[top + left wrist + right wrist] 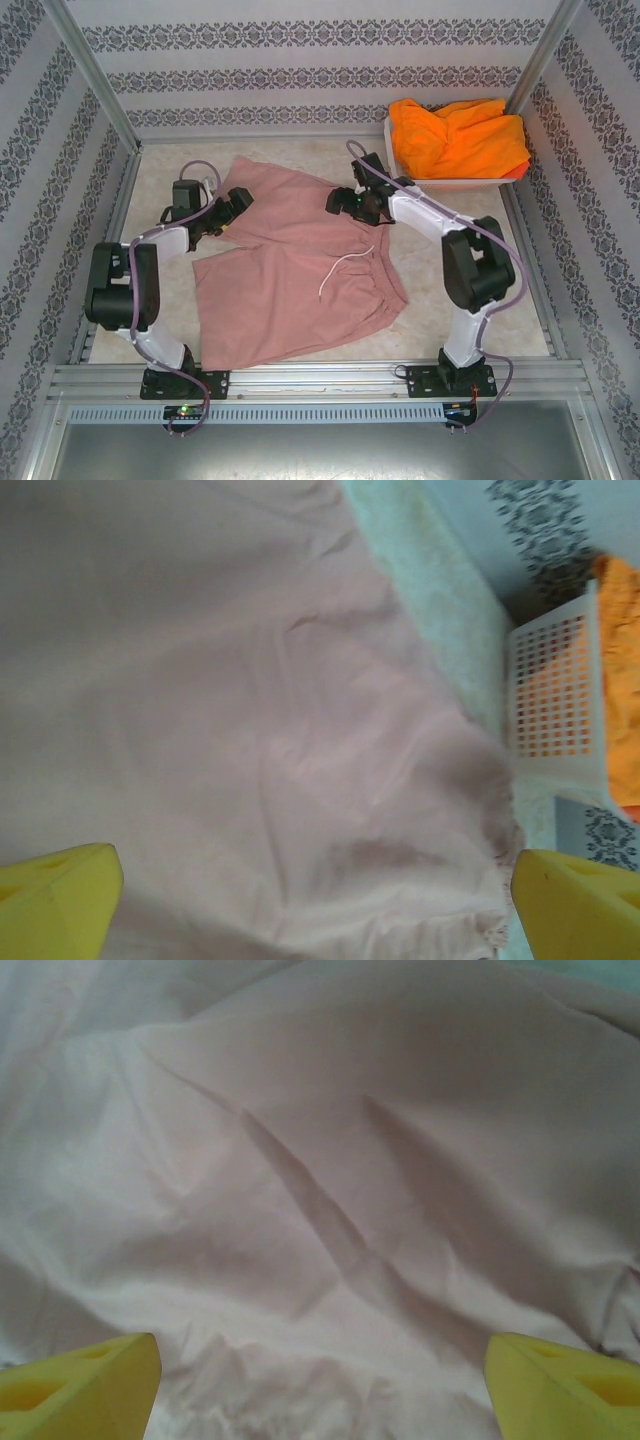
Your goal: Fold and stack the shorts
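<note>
Pink shorts [290,280] lie spread in the middle of the table [420,335]; orange shorts [460,138] sit in the basket [455,184] at two o'clock. Left gripper [233,206] at eleven and right gripper [342,204] at one hover wide open, empty. Folding looks ready to start: pinch both top edges.

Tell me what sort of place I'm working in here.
Probably a staged robot test cell, not a home: silver aluminium frame posts, patterned wallpaper panels around a pale tabletop, and dusty pink cloth shorts near a white plastic lattice basket.
</note>
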`<state>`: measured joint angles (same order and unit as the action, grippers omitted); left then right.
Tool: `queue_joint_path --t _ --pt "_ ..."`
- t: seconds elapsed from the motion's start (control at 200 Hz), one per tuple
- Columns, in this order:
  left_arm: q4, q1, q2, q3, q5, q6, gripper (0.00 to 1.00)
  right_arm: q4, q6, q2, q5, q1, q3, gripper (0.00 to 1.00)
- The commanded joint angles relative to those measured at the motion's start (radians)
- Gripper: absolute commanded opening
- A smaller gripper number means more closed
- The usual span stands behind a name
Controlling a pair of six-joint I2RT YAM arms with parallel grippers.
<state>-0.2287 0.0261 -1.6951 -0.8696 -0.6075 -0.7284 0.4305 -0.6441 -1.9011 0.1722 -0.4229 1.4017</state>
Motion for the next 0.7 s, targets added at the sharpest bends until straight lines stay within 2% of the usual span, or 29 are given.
queue_joint_path --t 0.0,0.345,0.694 --pt "-0.012 -0.002 -0.040 0.002 0.013 0.039 1.00 0.028 0.022 -0.082 -0.014 -0.002 0.066 0.84" --pt "-0.011 0.049 -0.177 -0.045 0.038 0.069 1.00 0.063 0.003 -0.320 -0.047 0.031 0.247 0.85" --pt "0.079 0.069 -0.346 -0.297 0.037 0.088 1.00 0.094 -0.051 -0.434 -0.077 0.071 0.404 0.85"
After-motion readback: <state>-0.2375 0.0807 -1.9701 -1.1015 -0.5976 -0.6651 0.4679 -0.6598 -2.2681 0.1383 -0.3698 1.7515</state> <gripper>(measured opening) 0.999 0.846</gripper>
